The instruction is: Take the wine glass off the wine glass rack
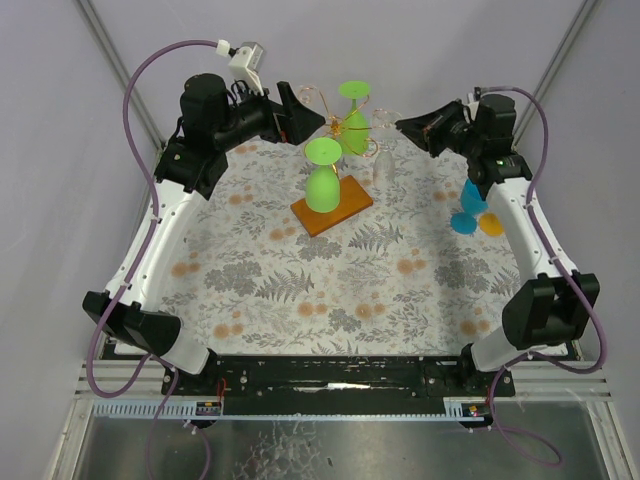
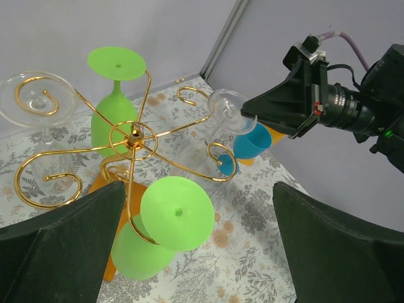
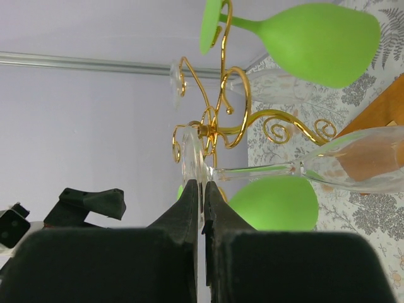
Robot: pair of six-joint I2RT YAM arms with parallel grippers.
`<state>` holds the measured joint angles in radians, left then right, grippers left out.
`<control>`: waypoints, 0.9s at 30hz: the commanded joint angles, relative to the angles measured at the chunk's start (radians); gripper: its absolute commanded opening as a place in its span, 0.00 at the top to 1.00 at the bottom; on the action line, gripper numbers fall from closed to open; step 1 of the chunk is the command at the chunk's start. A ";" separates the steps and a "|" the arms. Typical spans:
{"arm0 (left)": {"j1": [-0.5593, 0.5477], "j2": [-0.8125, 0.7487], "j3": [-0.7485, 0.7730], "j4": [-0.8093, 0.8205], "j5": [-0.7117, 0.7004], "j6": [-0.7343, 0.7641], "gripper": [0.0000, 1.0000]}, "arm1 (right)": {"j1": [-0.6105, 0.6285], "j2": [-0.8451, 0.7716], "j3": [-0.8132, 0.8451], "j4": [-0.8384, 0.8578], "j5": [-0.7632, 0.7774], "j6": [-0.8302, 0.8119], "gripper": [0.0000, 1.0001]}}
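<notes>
Two fingers of the right gripper point(image 3: 203, 189) are clenched on the foot rim of a clear wine glass point(image 3: 353, 161). The wine glass is held foot-up just beside a scrolled arm of the rack point(image 3: 218, 126); possibly its stem sits in that scroll. The left gripper point(image 1: 303, 113) is spread wide near the rack, with nothing grasped.

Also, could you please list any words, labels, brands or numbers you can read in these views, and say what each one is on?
No text can be read in any view.
Small tags on the near rail: too small to read.
The rack, green glasses, clear glass and cloth show no writing.
</notes>
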<state>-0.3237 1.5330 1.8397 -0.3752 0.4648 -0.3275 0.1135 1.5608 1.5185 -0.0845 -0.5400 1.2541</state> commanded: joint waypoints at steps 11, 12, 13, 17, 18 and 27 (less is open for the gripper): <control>-0.075 0.146 0.281 -0.054 0.173 -0.093 0.01 | -0.089 -0.307 -0.155 -0.054 -0.067 -0.068 1.00; -0.093 0.156 0.289 -0.054 0.190 -0.107 0.01 | -0.094 -0.332 -0.170 -0.060 -0.067 -0.084 1.00; -0.112 0.164 0.289 -0.054 0.205 -0.128 0.01 | -0.096 -0.358 -0.186 -0.061 -0.067 -0.094 1.00; -0.178 0.188 0.268 -0.035 0.251 -0.186 0.00 | -0.098 -0.460 -0.260 -0.030 -0.081 -0.116 1.00; -0.188 0.190 0.254 -0.021 0.261 -0.205 0.00 | -0.098 -0.479 -0.279 -0.008 -0.086 -0.116 1.00; -0.217 0.219 0.217 0.072 0.326 -0.329 0.00 | -0.100 -0.603 -0.342 0.069 -0.115 -0.149 1.00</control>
<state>-0.5362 1.7451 2.0621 -0.3908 0.7349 -0.5804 0.0166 1.0080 1.1820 -0.1467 -0.6147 1.1343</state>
